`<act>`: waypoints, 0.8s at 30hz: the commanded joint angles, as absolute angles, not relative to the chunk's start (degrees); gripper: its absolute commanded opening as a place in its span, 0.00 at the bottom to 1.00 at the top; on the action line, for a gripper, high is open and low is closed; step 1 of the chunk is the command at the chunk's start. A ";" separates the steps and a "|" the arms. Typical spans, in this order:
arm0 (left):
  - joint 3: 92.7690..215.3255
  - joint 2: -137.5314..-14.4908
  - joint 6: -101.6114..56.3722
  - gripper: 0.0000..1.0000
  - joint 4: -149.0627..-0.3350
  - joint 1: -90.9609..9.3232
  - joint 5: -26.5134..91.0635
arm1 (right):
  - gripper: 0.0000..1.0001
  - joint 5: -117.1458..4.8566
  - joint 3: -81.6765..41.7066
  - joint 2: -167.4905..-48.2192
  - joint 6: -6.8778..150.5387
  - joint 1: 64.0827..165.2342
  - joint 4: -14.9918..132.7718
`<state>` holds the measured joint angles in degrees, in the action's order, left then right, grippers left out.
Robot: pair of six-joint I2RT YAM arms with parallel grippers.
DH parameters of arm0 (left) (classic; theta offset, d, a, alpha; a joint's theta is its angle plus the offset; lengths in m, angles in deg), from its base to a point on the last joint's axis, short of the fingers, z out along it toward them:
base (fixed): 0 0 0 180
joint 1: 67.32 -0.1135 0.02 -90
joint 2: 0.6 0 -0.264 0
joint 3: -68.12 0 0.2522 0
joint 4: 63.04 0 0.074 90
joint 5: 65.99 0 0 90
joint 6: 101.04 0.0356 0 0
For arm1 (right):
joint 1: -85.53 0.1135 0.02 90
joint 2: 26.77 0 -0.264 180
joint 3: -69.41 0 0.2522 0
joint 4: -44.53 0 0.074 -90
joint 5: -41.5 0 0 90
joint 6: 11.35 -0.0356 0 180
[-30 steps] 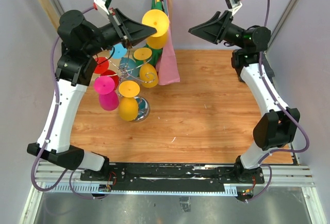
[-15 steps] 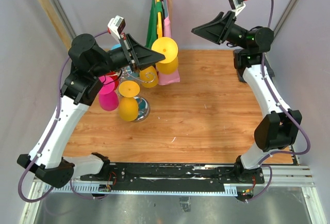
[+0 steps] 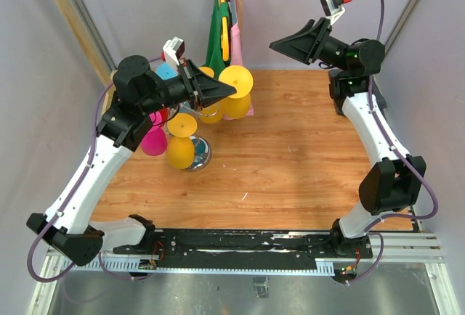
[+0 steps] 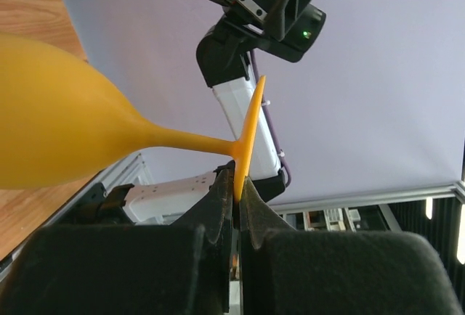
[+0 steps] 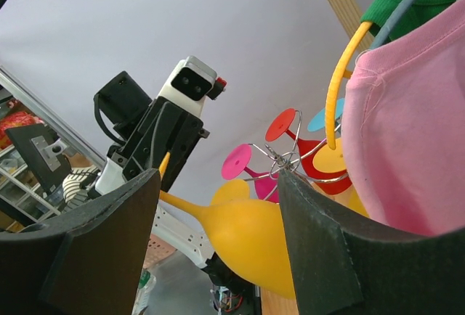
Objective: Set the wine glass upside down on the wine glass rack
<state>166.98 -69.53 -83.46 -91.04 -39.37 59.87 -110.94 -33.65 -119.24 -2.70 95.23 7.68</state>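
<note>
Top external view: the left gripper pinches the foot rim of a yellow wine glass, holding it in the air just right of the top of the wine glass rack. The rack stands on the wooden table with pink, yellow, red and blue glasses on its arms. Left wrist view shows the 2 fingers narrowed onto the thin foot, the stem roughly level. The right gripper hangs well apart, its fingers wide and empty.
</note>
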 commanded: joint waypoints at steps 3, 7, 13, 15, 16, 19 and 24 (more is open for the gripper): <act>163.32 -68.68 -86.41 0.00 -88.65 -38.93 58.07 | 0.67 -110.91 -33.12 -116.97 -1.16 94.51 6.86; 161.34 -68.37 -88.35 0.00 -87.63 -38.93 56.96 | 0.67 -110.91 -32.85 -116.97 -1.12 94.48 6.88; 157.96 -67.62 -91.95 0.00 -85.49 -39.01 54.62 | 0.67 -110.68 -32.01 -116.50 -1.01 94.23 6.88; 156.96 -67.41 -93.20 0.00 -85.08 -39.15 54.02 | 0.68 -110.56 -31.80 -116.42 -0.98 94.09 6.88; 156.51 -67.28 -93.70 0.00 -85.36 -39.37 53.66 | 0.68 -110.56 -31.80 -116.38 -1.07 94.05 6.88; 155.07 -66.79 -95.39 0.00 -85.29 -40.53 52.75 | 0.68 -110.56 -31.65 -116.10 -1.07 93.94 6.88; 153.71 -65.88 -96.84 0.00 -85.32 -42.72 51.43 | 0.68 -110.58 -31.19 -115.73 -0.90 93.86 6.88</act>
